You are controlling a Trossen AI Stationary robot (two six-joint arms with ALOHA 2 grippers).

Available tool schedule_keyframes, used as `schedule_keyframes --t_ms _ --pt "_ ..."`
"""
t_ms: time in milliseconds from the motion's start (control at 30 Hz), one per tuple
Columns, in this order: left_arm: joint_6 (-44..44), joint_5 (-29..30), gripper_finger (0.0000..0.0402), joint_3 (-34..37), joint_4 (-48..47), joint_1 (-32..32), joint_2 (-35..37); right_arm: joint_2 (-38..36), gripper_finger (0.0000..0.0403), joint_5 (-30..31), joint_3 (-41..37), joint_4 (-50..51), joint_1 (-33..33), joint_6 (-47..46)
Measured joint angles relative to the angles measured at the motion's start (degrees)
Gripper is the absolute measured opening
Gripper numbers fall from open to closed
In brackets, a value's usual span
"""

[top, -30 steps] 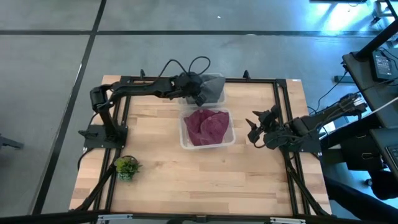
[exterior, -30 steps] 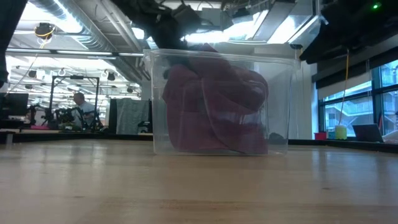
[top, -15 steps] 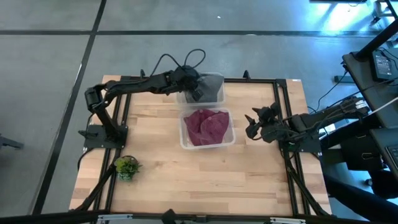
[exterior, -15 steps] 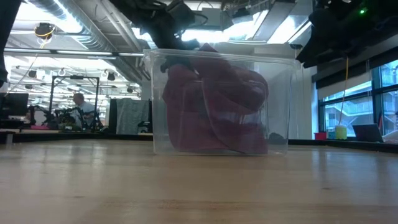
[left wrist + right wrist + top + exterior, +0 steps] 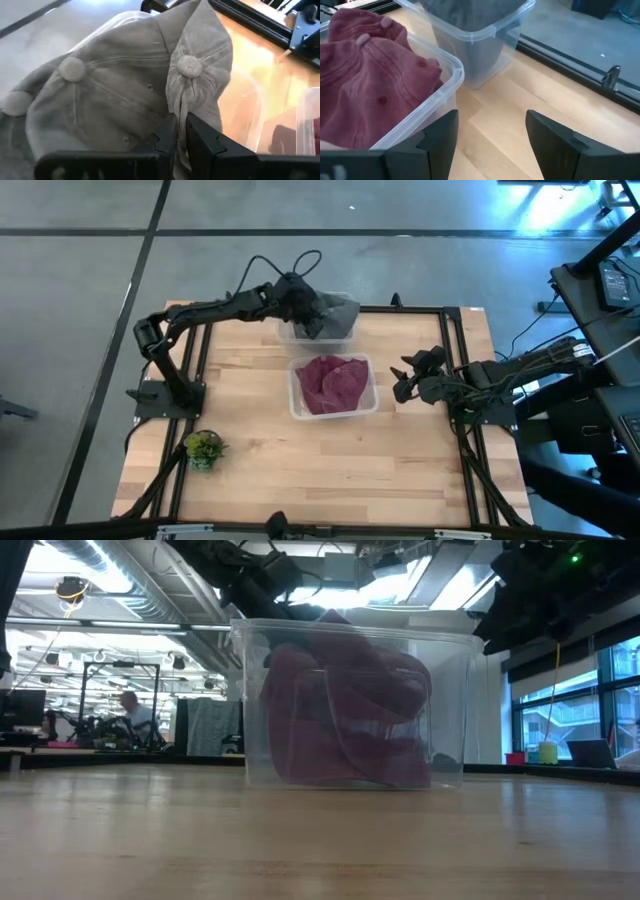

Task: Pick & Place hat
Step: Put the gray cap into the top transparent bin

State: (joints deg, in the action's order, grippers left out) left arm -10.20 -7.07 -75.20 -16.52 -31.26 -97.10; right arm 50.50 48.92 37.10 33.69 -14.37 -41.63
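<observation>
A clear bin at the table's far edge holds several grey hats. My left gripper is over this bin, shut on one grey hat. A second clear bin at mid-table holds maroon hats, which also show in the low view. My right gripper is open and empty just right of the maroon bin, above the table; in its wrist view the fingers stand wide apart. My left gripper pinches a raised fold of the grey hat's crown between its two fingers, just below the hat's top button. The fingers come from above, slanting. The fold is drawn up; the rest of the hat lies on the other grey hats in the bin.
A small potted plant stands at the table's near left. A dark metal frame runs around the table's edges. Bare wood lies in front of the maroon bin and between the two bins.
My left gripper has risen and drawn back toward the table's far edge, staying shut on the grey hat, whose pinched part has come up with it. My right gripper has shifted a little toward the maroon bin.
</observation>
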Motion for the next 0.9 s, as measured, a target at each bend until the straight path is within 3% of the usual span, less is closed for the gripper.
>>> schedule_keyframes --t_ms 200,600,767,900 --pt "0.4 4.3 0.0033 0.0 -0.1 -0.7 1.5 0.0 0.0232 -0.5 0.0 0.0 0.0 -0.3" --pt "-0.6 2.2 0.0036 0.0 -0.3 -1.6 2.5 0.0 0.0232 -0.5 0.0 0.0 0.0 0.0" --pt "-1.6 2.4 0.0076 0.0 -0.3 -1.5 2.5 0.0 0.0232 -0.6 0.0 0.0 0.0 0.0" --pt "-1.7 6.0 0.0124 0.0 -0.4 -1.6 2.6 0.0 0.0232 -1.1 0.0 0.0 0.0 -0.2"
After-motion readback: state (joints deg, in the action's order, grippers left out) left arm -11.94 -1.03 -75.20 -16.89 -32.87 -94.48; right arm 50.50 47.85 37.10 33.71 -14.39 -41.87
